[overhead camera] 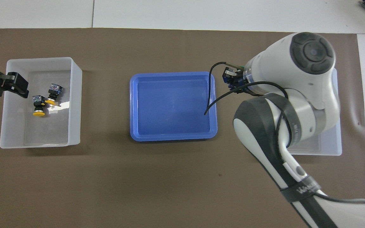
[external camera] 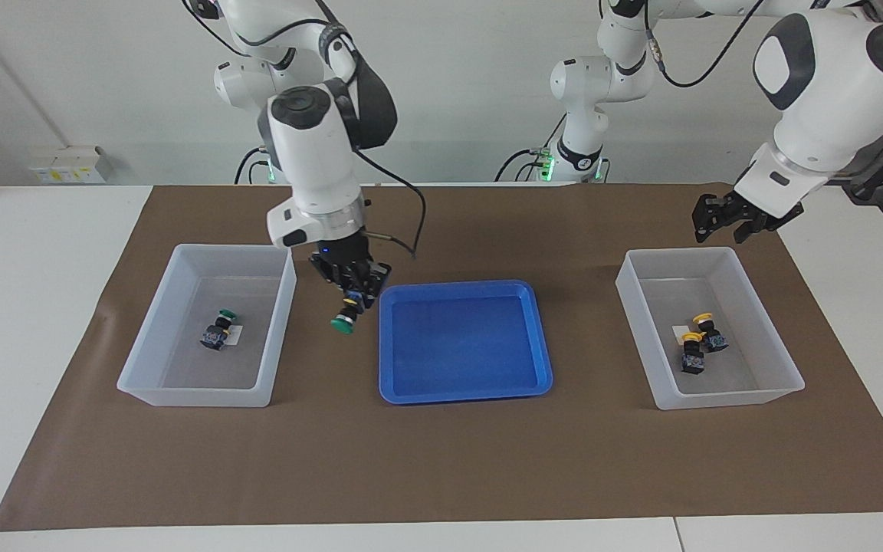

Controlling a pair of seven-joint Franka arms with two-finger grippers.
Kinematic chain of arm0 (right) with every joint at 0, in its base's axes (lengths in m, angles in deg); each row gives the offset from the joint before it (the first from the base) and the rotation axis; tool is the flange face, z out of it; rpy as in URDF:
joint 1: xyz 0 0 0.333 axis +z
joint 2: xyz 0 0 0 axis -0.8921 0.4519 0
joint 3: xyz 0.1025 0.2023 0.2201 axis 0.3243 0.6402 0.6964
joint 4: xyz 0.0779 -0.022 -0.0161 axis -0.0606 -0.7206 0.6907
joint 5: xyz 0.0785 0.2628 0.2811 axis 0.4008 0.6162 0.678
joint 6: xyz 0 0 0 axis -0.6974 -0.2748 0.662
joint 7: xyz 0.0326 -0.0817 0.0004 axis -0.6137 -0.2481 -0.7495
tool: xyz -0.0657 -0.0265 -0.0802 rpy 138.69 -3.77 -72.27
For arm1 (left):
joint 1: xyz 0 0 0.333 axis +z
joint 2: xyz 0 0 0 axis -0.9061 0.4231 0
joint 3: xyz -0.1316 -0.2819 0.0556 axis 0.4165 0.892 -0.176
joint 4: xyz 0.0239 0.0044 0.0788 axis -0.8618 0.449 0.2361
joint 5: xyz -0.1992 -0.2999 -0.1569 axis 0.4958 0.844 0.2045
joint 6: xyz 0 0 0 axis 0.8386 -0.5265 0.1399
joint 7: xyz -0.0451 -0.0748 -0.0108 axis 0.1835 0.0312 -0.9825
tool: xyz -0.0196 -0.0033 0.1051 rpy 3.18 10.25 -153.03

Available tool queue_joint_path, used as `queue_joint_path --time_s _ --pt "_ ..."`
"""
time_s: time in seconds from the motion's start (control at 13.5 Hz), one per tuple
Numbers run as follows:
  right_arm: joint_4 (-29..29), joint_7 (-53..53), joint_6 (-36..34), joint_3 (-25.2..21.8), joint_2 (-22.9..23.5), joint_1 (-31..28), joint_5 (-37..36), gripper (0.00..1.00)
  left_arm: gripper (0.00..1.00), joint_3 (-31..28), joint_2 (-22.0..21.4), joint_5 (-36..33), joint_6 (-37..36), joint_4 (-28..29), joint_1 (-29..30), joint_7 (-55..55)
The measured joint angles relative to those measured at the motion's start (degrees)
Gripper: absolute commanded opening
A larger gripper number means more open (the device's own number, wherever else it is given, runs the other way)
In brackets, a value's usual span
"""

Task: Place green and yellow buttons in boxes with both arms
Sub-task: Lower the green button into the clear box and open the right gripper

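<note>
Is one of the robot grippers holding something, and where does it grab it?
Yes. The right gripper holds a green button by its black body, cap hanging down. The left gripper holds nothing.

Shallow blue tray (external camera: 465,391) at centre of brown mat (external camera: 441,460); mat spread over white table (external camera: 20,307).

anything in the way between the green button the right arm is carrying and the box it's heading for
Nothing visible blocks it. The right gripper holds the green button up over the brown mat, between the blue tray and the box at the right arm's end. Only that box's near wall lies ahead, and inside lies one green button, with bare floor around it.
</note>
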Motion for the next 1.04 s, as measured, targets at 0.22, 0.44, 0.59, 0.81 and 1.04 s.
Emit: queue_joint_path --time_s 0.22,0.44,0.59,0.81,1.04 --pt "-7.06 -21.22 0.81 -0.15 -2.68 -10.69 0.01 0.00 1.00 0.04 -4.32 0.00 -0.05 4.73 -0.48 3.43" --pt "-16.89 -36.64 8.22 -0.20 -3.62 -17.62 0.02 0.01 1.00 0.03 -8.02 0.00 6.21 13.31 -0.56 3.90" --pt "-21.52 -42.02 11.28 -0.18 -3.96 -19.94 0.02 0.17 1.00 0.03 -10.17 0.00 10.02 18.58 -0.57 3.93" --pt "-28.03 -42.91 20.17 0.31 -4.11 -19.77 0.02 0.77 1.00 0.09 -11.67 0.00 11.43 20.90 -0.63 4.00" --pt "-30.59 -42.91 23.87 0.55 -4.08 -19.63 0.02 1.00 1.00 0.34 -12.17 0.58 12.19 20.91 -0.67 5.74"
